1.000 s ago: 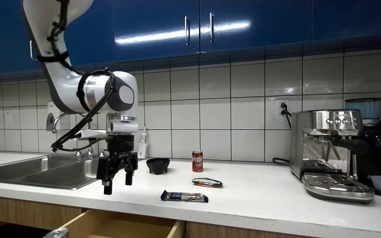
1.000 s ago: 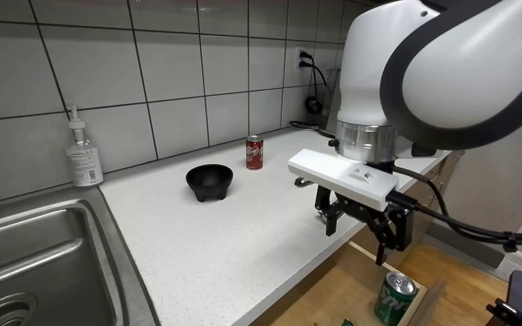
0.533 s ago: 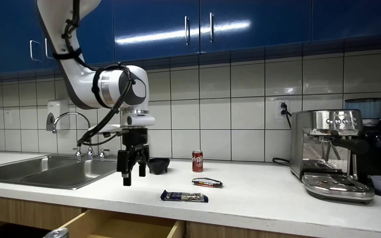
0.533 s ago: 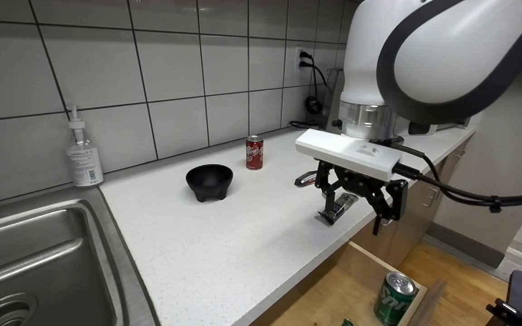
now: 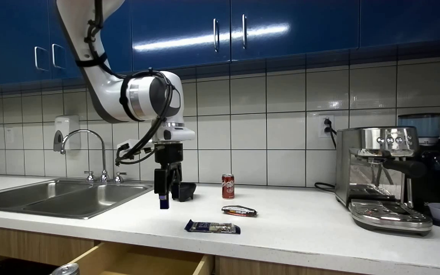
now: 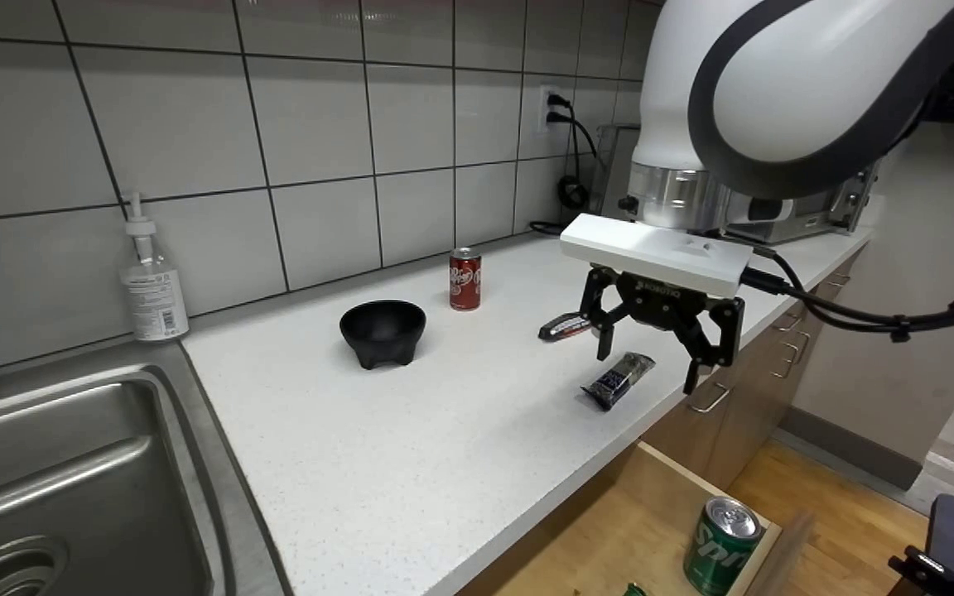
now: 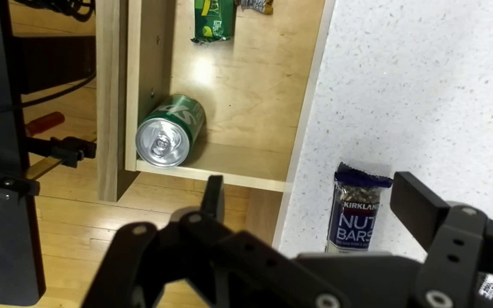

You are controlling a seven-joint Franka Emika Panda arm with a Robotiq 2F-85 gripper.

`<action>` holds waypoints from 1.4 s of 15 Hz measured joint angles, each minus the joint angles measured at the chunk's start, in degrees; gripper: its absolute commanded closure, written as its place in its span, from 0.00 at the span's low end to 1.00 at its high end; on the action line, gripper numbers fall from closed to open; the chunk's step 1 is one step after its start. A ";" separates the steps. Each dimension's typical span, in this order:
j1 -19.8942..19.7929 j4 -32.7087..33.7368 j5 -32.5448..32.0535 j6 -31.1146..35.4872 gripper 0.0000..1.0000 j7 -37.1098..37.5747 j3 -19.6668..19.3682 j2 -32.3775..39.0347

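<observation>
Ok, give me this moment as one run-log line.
hand: open, empty; nut bar: on counter, apart from hand; drawer: open, green can inside; red can: upright

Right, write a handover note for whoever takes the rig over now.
Gripper: open, empty, hanging near the Kirkland nut bar without touching it.
Things: that bar lies on the countertop near its front edge; the black-and-red packet and Dr Pepper can sit farther back.
Done: drawer open, Sprite can and green packet inside.
Left: nut bar not yet gripped.

The gripper is black, the nut bar navy, the counter speckled white.
</observation>
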 measured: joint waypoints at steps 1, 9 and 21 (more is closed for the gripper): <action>-0.13 0.00 0.06 0.03 0.00 -0.95 -0.21 0.16; -1.81 0.03 0.54 1.47 0.00 -7.81 -2.36 3.40; -3.38 4.00 3.88 6.00 0.00 -12.47 -5.58 11.01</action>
